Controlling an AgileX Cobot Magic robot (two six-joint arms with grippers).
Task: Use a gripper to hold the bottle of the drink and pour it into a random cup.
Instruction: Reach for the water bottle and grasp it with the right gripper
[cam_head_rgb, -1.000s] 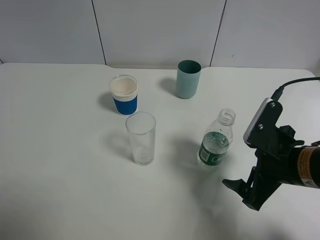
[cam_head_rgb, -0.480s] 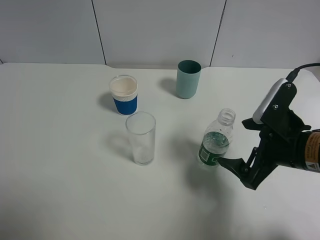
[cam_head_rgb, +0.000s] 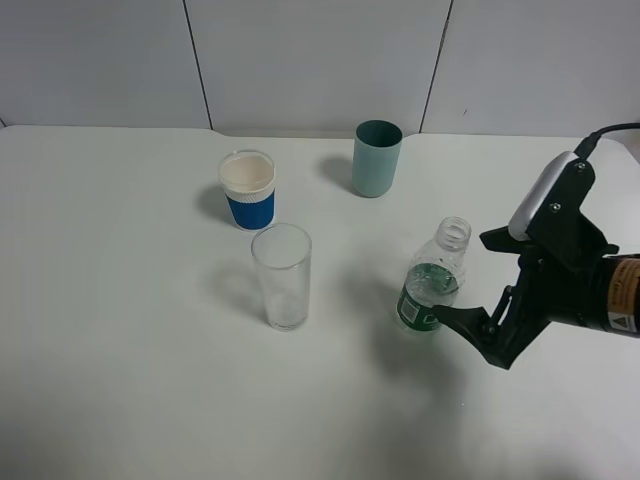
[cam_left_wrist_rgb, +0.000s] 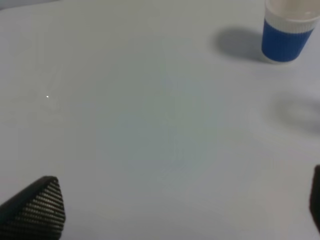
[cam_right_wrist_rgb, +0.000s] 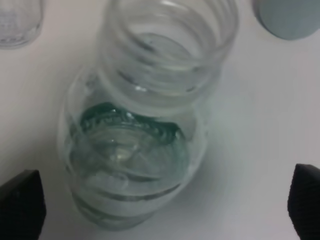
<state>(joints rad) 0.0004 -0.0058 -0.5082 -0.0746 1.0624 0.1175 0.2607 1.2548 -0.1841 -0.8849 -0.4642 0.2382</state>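
Note:
The bottle of the drink stands upright and uncapped on the white table, right of centre, with a dark green label. My right gripper is open just to its right, and one black finger reaches the bottle's base. In the right wrist view the bottle fills the gap ahead of the gripper, and neither finger touches it. The cup, a tall clear glass, stands left of the bottle; its edge shows in the right wrist view. My left gripper is open over bare table.
A white paper cup with a blue sleeve stands behind the glass and also shows in the left wrist view. A teal cup stands further back, near the table's far edge; its base shows in the right wrist view.
My right gripper has moved up and left from the front right of the table to the bottle, staying open. The bottle and cups have not moved.

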